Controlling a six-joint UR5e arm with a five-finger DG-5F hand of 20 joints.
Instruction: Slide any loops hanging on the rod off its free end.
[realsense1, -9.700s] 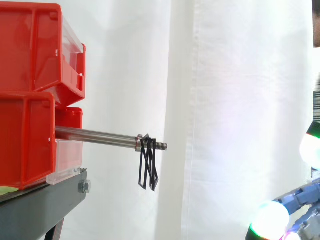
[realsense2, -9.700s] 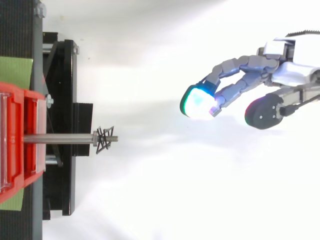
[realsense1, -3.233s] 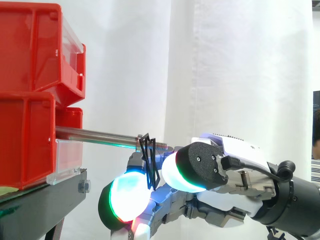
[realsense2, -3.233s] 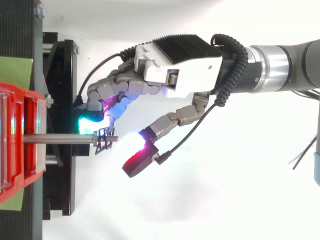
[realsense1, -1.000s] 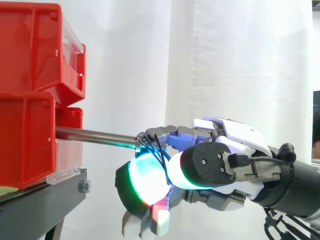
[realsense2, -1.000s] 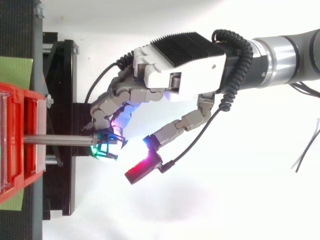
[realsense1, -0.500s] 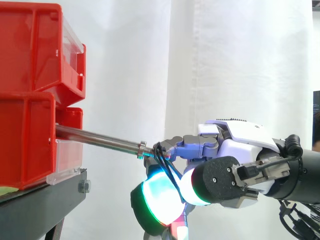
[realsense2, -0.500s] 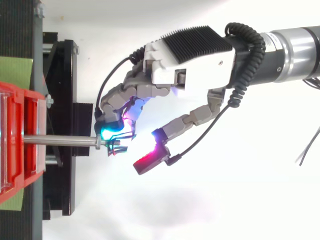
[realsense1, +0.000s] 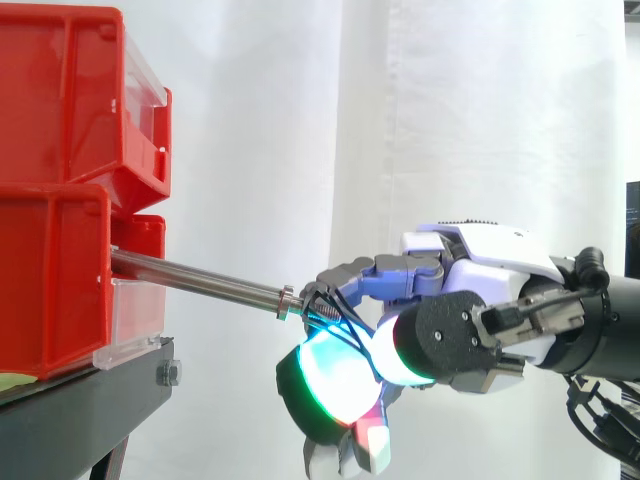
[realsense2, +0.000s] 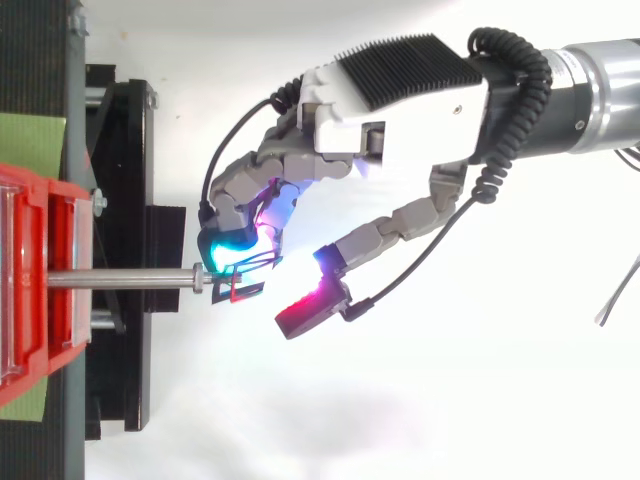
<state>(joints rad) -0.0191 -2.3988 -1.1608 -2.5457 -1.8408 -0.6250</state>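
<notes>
Since half a second ago the hand has shifted a little further right, away from the bins, and the thin black wire loops went with it. Nearly ten seconds back they hung untouched on the threaded tip, hand far off right.

Now the loops sit at the very free end of the round steel rod, past its collar, bunched and tilted. Cannot tell whether they still catch the threaded tip or are just clear of it.

Hand: fingers curled down over the loops and hooked into them, cyan-glowing fingertips touching the wire in the top view. The thumb is spread apart, its pad glowing red, off the wire. In the side view a big green-white pad hangs just below the loops.

The rod slopes slightly down to the right from the lower of two stacked red plastic bins on a black metal stand.

Open room: right of and below the rod's end is free air before the white curtain; hand and arm come in through it. A green sheet lies on the stand beside the bins, well apart from the rod's end.
</notes>
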